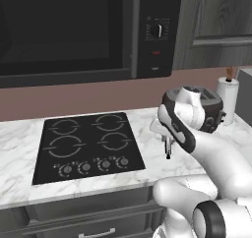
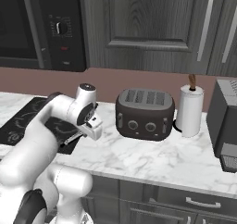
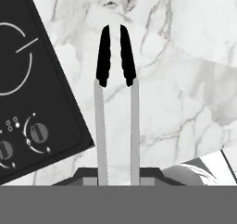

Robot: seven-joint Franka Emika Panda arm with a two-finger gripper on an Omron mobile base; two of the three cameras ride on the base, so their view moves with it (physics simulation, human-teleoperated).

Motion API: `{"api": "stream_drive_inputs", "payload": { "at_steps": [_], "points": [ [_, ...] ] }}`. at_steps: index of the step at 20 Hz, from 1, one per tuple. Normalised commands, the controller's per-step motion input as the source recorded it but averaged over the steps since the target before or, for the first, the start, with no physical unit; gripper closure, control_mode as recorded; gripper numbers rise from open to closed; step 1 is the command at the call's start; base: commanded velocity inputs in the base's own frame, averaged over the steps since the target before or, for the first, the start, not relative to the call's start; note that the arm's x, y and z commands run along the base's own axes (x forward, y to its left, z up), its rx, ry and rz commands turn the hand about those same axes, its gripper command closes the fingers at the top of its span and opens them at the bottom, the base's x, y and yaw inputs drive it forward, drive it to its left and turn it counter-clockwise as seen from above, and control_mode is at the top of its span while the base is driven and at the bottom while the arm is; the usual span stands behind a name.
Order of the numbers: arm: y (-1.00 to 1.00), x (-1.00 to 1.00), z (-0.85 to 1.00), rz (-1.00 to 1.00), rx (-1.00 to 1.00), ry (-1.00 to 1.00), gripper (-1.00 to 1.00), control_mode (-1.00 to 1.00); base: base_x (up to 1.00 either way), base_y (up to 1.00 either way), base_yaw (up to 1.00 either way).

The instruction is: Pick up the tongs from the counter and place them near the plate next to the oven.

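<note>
Two-finger gripper [image 1: 168,142] clamped on slim silvery tongs [image 3: 115,102] w/ dark tips, held above white grey-veined marble counter [image 3: 185,89]. Tongs hang just right of black cooktop [image 1: 88,146], tips pointing down, clear of slab.

Wall: dusty-pink backsplash [image 2: 139,82] ahead of me.
Cabinets: dark wood-grain uppers [image 2: 152,24], bar handles; grey-brown drawers [image 1: 88,217] below.
Fittings: black microwave [image 1: 74,30] with dial, black cooktop [image 1: 86,146].
Light: even, soft.
</note>
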Motion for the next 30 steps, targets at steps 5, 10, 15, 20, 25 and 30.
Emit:
{"api": "stream_drive_inputs", "payload": {
  "at_steps": [5, 10, 15, 20, 25, 30],
  "points": [
    [0.00, -0.33, 0.25, -0.06, -0.09, -0.13, 1.00, -1.00, 0.00, 0.00, 0.00],
    [0.00, -0.38, 0.25, 0.00, 0.00, -0.06, 1.00, -1.00, 0.00, 0.00, 0.00],
    [0.00, -0.18, 0.06, 0.00, 0.00, 0.01, 1.00, -1.00, 0.00, 0.00, 0.00],
    [0.00, 0.00, 0.00, 0.00, 0.00, 0.00, 1.00, -1.00, 0.00, 0.00, 0.00],
    [0.00, -0.02, -0.01, 0.00, 0.00, 0.01, 1.00, -1.00, 0.00, 0.00, 0.00],
    [0.00, 0.00, 0.00, 0.00, 0.00, 0.00, 1.00, 1.00, -0.50, 0.00, 0.00]
  ]
}}
